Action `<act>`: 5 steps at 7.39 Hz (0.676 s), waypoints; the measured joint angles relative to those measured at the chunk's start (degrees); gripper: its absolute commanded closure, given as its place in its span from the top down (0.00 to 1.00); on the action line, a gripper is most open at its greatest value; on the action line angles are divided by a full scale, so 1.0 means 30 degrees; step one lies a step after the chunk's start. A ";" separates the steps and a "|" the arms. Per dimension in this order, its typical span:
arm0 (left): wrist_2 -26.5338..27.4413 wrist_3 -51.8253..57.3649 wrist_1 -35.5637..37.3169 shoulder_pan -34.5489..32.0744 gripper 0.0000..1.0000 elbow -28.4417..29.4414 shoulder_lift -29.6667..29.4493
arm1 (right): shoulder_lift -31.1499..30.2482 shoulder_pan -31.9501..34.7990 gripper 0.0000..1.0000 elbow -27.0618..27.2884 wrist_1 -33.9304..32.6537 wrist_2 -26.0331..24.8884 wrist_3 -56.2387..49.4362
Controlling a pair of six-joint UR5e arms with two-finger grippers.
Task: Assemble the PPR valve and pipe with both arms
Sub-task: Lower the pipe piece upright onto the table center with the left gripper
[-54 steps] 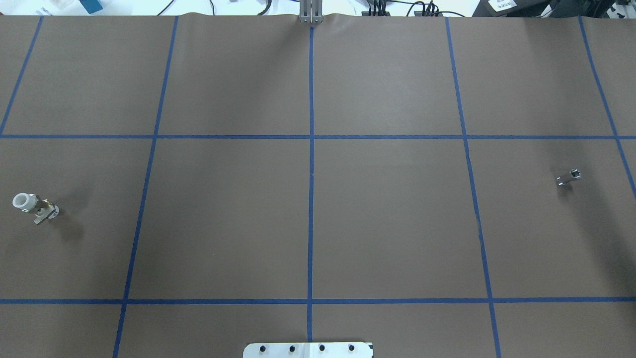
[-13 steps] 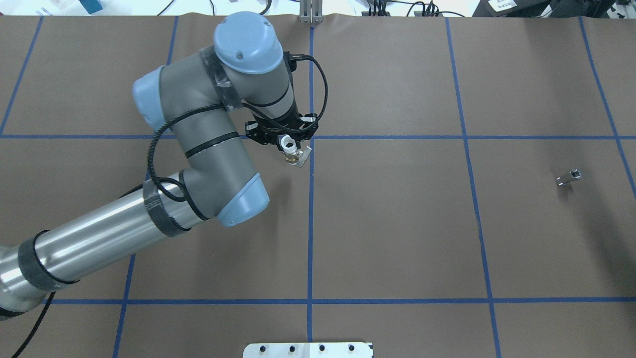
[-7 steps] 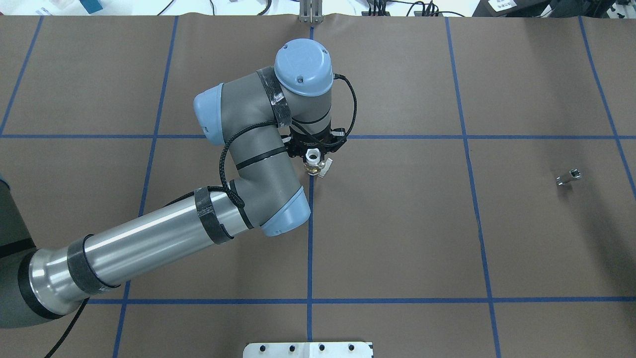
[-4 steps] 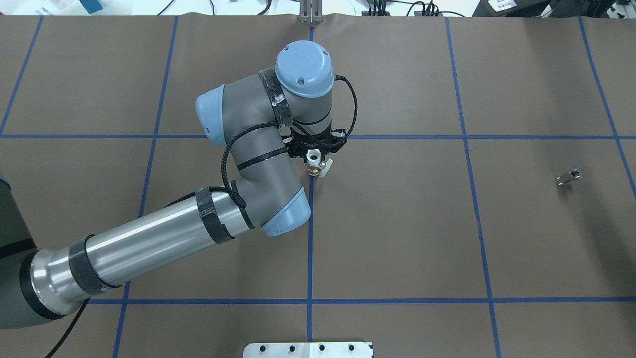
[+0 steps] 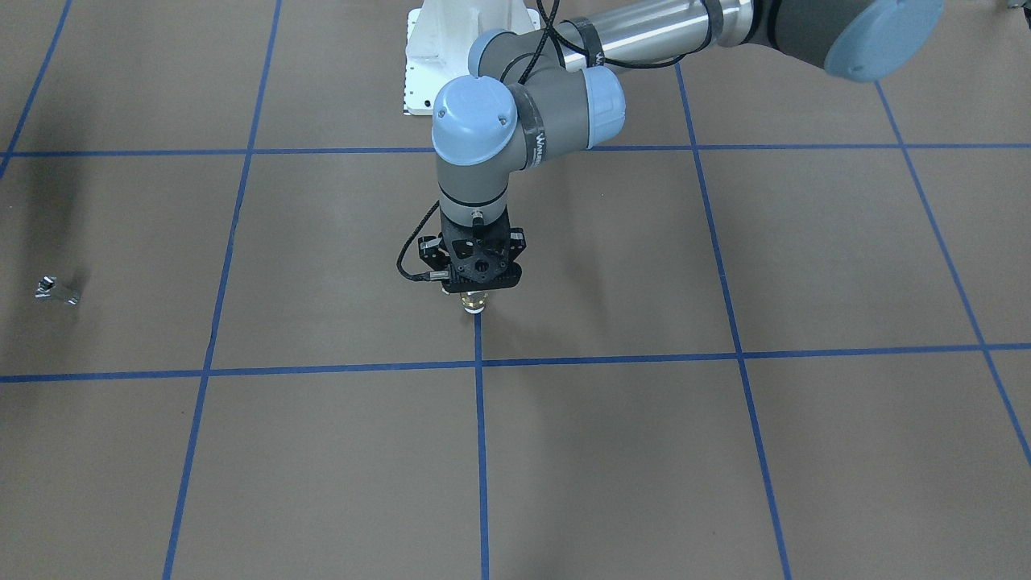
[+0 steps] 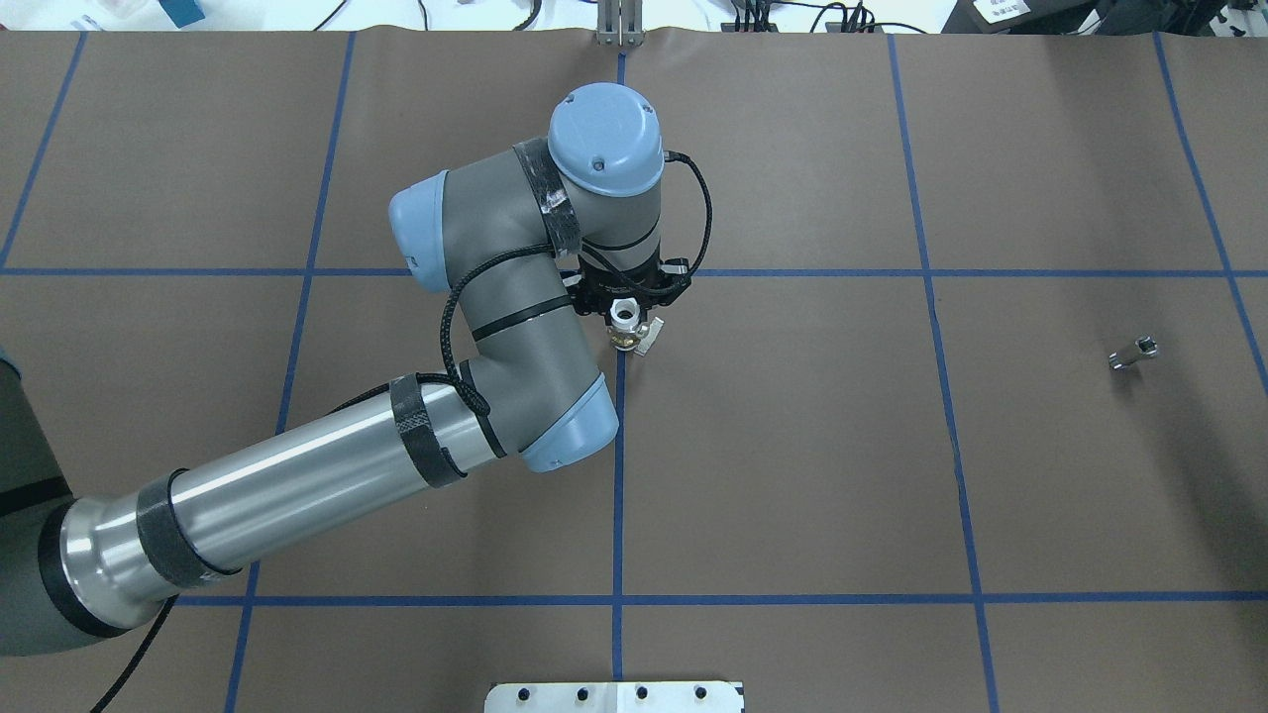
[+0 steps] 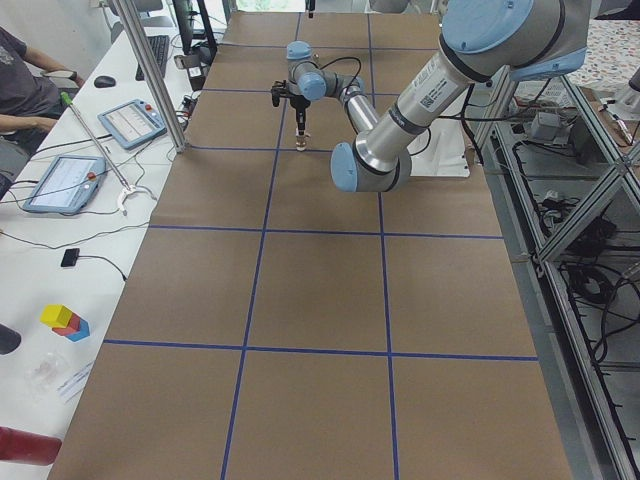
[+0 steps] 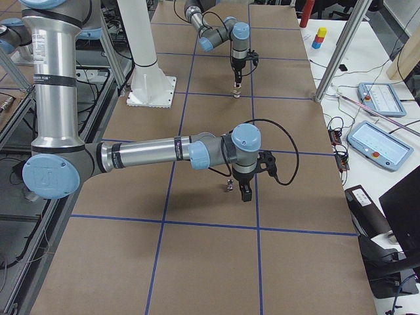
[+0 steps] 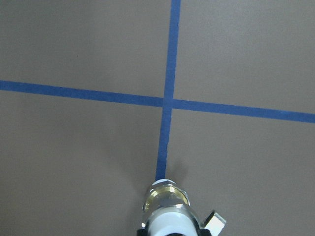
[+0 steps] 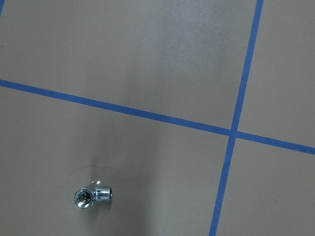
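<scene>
My left gripper [image 6: 630,302] is shut on the PPR valve [image 6: 625,328] and holds it upright over the centre blue tape line. The brass body and silver lever hang below the fingers. The valve also shows in the front view [image 5: 474,303] and the left wrist view [image 9: 167,209]. I cannot tell whether it touches the table. The pipe [image 6: 1135,353] lies alone on the table far to the right; it also shows in the right wrist view [image 10: 92,195]. My right gripper [image 8: 244,191] shows in the exterior right view, close beside the pipe [image 8: 230,186]. I cannot tell whether it is open or shut.
Brown table cover [image 6: 792,446] with a blue tape grid. The white pedestal base [image 5: 451,48] stands at the robot's side. Tablets [image 7: 65,180] and cables lie on the operators' bench beyond the table's edge.
The valve lay at the far left at first. My left gripper has taken it and carried it to the table's centre. It has barely moved over the last second.
</scene>
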 measured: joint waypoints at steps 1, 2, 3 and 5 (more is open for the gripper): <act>0.0000 -0.0009 0.0019 0.0001 0.00 -0.0021 0.0012 | -0.0006 -0.0027 1.00 -0.0005 0.0001 0.0000 0.0013; 0.0000 -0.0015 0.0036 0.0001 0.00 -0.0041 0.0030 | -0.0012 -0.0048 1.00 -0.0009 0.0001 0.0001 0.0019; 0.0000 -0.0017 0.0057 -0.0001 0.00 -0.0056 0.0053 | -0.0010 -0.0068 1.00 -0.0010 0.0001 0.0000 0.0021; 0.0000 -0.0018 0.0076 -0.0024 0.23 -0.0079 0.0088 | -0.0008 -0.0109 1.00 -0.0011 0.0000 0.0000 0.0022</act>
